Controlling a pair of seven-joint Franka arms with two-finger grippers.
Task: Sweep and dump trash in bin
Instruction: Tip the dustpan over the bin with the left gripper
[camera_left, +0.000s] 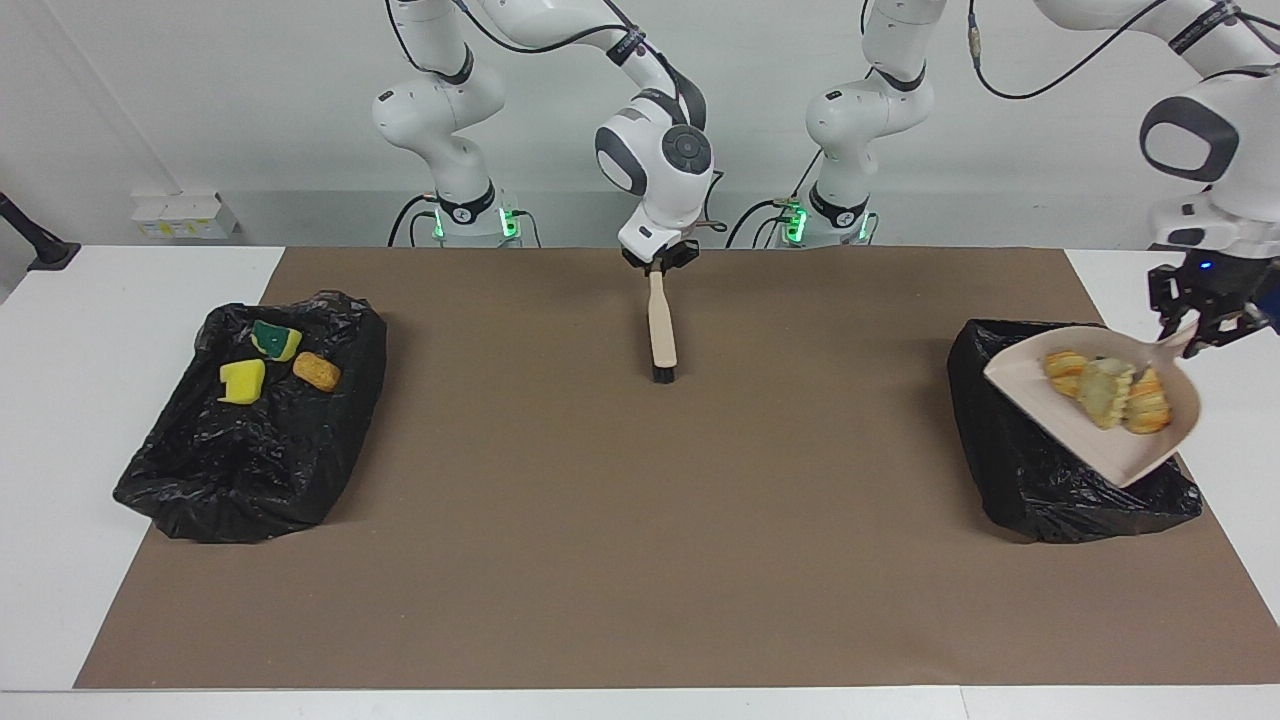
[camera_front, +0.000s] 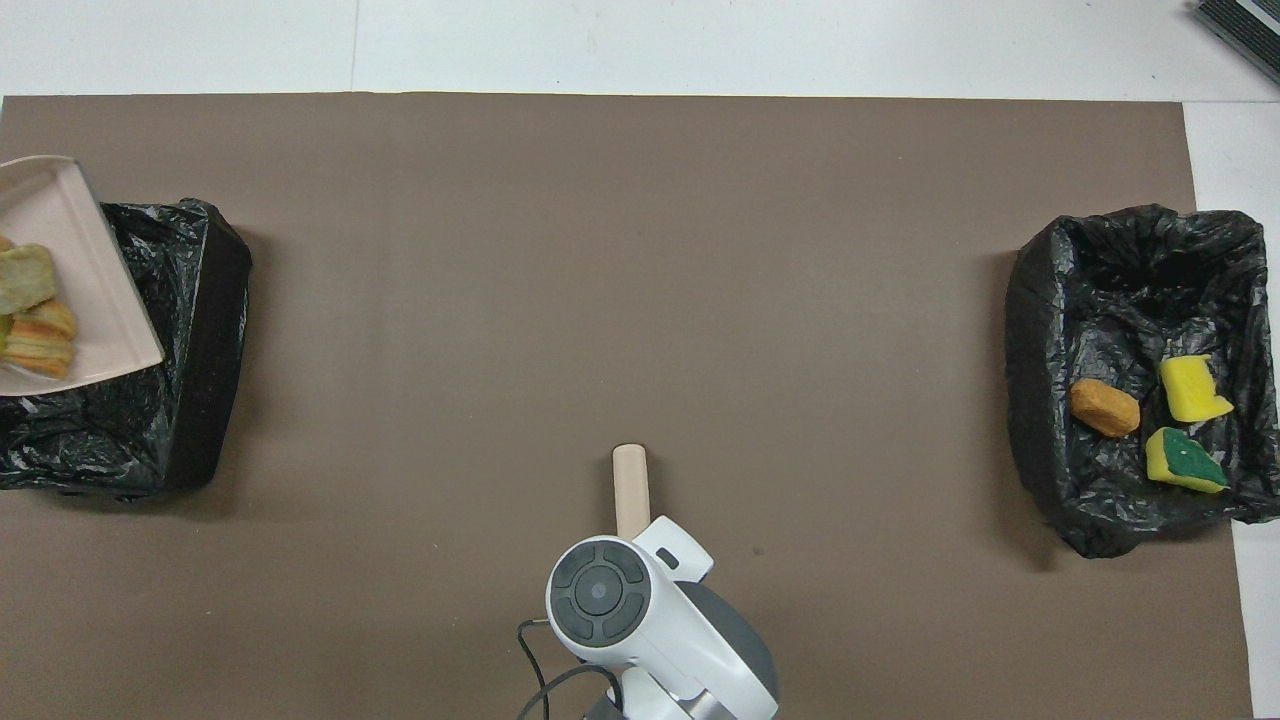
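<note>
two white robot arms work over a counter (camera_left: 60, 420) covered by a brown mat (camera_left: 640, 560). left claw (camera_left: 1205, 325) is closed on the handle of a beige dustpan (camera_left: 1040, 400), holding it tilted in the air above a black-lined bin (camera_left: 1020, 480) at the left arm's end of the counter. trash in the dustpan (camera_left: 1105, 388), a small heap of pale beige and yellow-orange pastry-like chunks, sits in the pan's deep end by the handle; in the overhead view only part of the pan and its load shows at the picture's edge. right claw (camera_left: 658, 268) is clamped shut on the handle end of a beige brush (camera_left: 660, 330), which slants away from the robots over the middle of the mat near the robots' edge, black bristles at the bottom. a second black-lined bin (camera_left: 250, 450) rests at the right arm's end of the counter, and in it lie three more pieces of trash: a yellow sponge (camera_left: 242, 381), a yellow-and-green sponge (camera_left: 275, 340) and an orange-brown chunk (camera_left: 317, 371), close together in the part nearer the robots.
</note>
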